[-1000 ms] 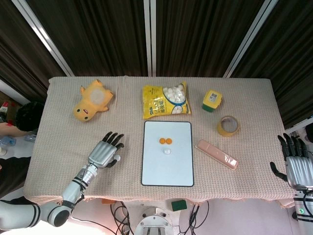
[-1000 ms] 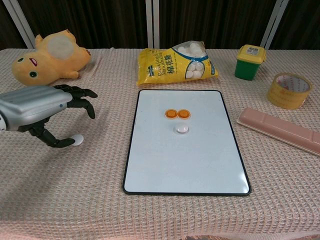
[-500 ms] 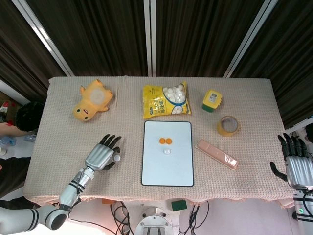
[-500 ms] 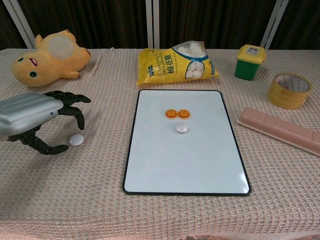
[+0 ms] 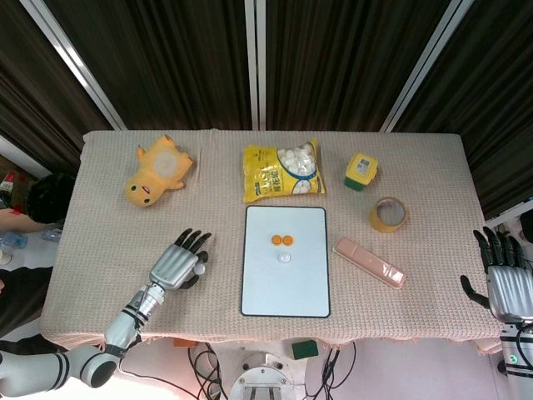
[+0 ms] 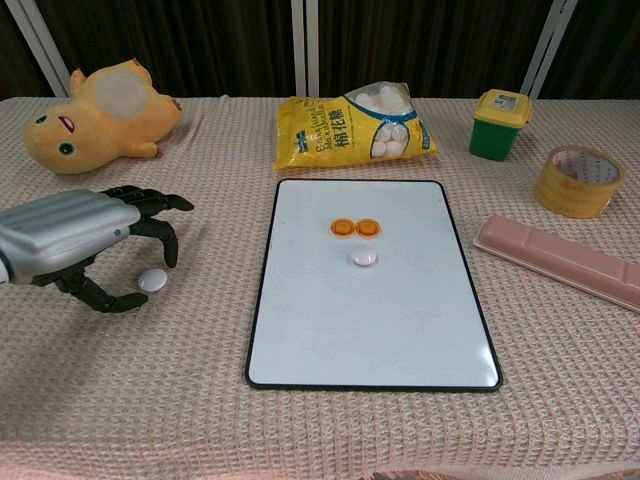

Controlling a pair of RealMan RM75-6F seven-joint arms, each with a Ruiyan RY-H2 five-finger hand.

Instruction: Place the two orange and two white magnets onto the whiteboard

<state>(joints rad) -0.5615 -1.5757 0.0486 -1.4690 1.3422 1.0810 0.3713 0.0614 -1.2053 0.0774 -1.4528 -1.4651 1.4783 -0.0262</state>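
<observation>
Three of the four magnets are already on the whiteboard (image 6: 372, 340): the two orange magnets (image 6: 355, 228) sit side by side, touching, in its upper half, and one white magnet (image 6: 363, 259) lies just below them. By my count that leaves a single piece, the last white magnet (image 6: 152, 281), which rests on the woven tablecloth (image 6: 320, 440) well to the left of the board, so I judge the job about three quarters done with one pick and one placement to go. My left hand (image 6: 75, 240) hangs low over that spot, palm down, knuckles toward the board, its dark fingers (image 6: 150, 205) curled downward around the magnet like a loose cage. In the chest view the magnet shows between the thumb and the other fingers, lying on the cloth and not clamped; the hand has hold of nothing, and I cannot tell whether any fingertip brushes it. The head view agrees, with the white dot just beside the fingertips of the left hand (image 5: 176, 265). My right hand (image 5: 503, 279) is parked off the right edge of the table, fingers extended and apart, carrying nothing. What I think comes next is a careful pinch on a small, flat, slippery disc, which could easily skid on the cloth.
</observation>
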